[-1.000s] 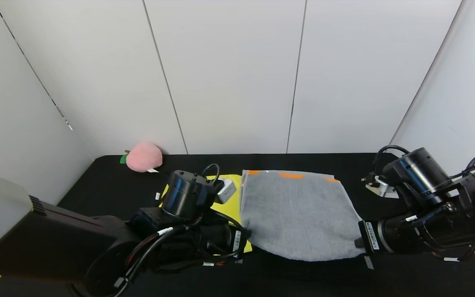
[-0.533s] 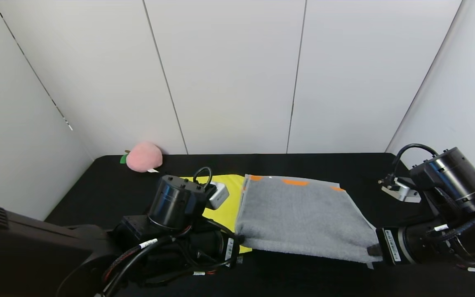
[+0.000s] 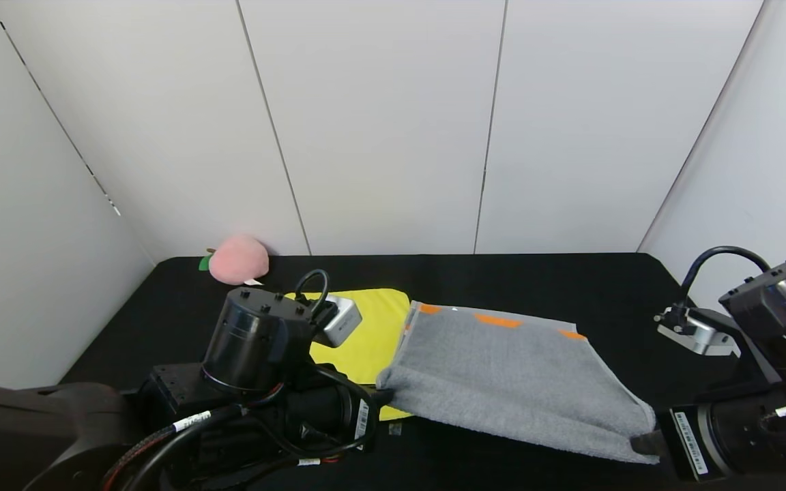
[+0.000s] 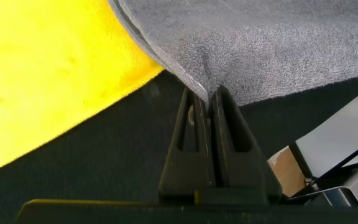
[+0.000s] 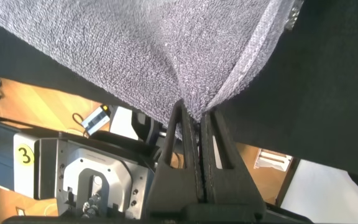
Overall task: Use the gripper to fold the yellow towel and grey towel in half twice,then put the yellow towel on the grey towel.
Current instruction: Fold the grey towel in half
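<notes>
Both arms are working at the near edge of the black table (image 3: 570, 279). The left gripper (image 4: 207, 99) is clamped tight on the near left corner of the grey towel (image 3: 502, 372), with cloth pinched between its closed jaws. The right gripper (image 5: 197, 118) is likewise closed on the towel's near right corner, its jaws pressed together around a bunched fold of terry.

The grey towel spans the gap between the two grippers. Its near edge is raised off the table, and the cloth slopes away from them down to its far end, where the orange patches (image 3: 497, 320) show.

The yellow towel (image 3: 366, 334) lies flat on the table just beyond the left gripper. The grey towel's left edge overlaps its side.

A pink plush peach (image 3: 237, 259) sits well beyond the left gripper, against the back wall.
</notes>
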